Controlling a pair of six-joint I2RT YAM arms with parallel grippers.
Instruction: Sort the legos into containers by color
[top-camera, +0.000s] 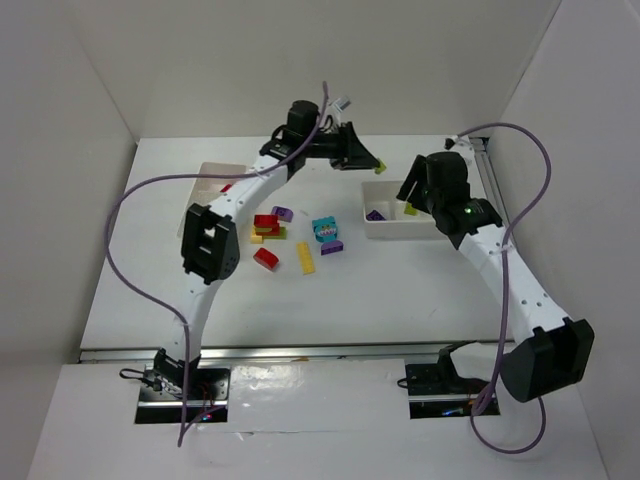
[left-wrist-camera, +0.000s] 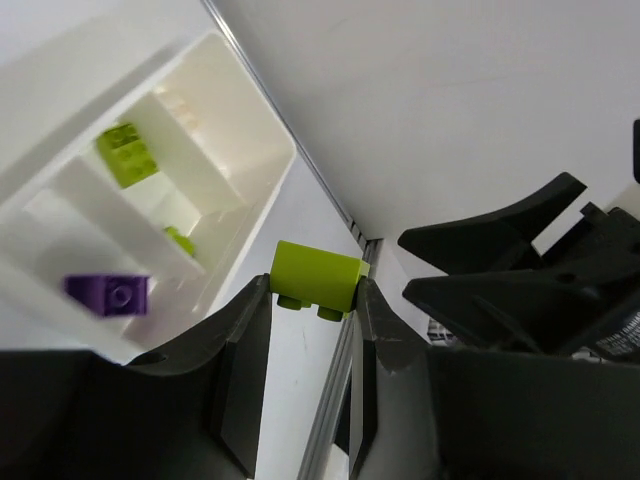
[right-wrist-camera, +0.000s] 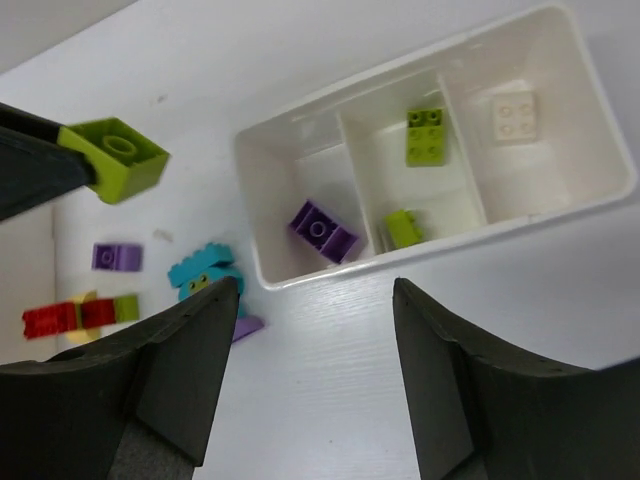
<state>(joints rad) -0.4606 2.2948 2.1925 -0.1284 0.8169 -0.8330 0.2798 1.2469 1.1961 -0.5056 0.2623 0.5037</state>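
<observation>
Left gripper (left-wrist-camera: 315, 300) clamps lime brick (left-wrist-camera: 318, 277), held high toward tray (left-wrist-camera: 262, 105) ahead for sorting; right gripper (right-wrist-camera: 315, 300) empty, open, over same tray.

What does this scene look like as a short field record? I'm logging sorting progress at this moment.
left gripper: shut on lime green brick, near right tray
right gripper: open, empty, above right tray
right tray: purple brick in one end compartment, two lime bricks in middle, white brick in other end
table: loose bricks, red, yellow, cyan, purple
</observation>
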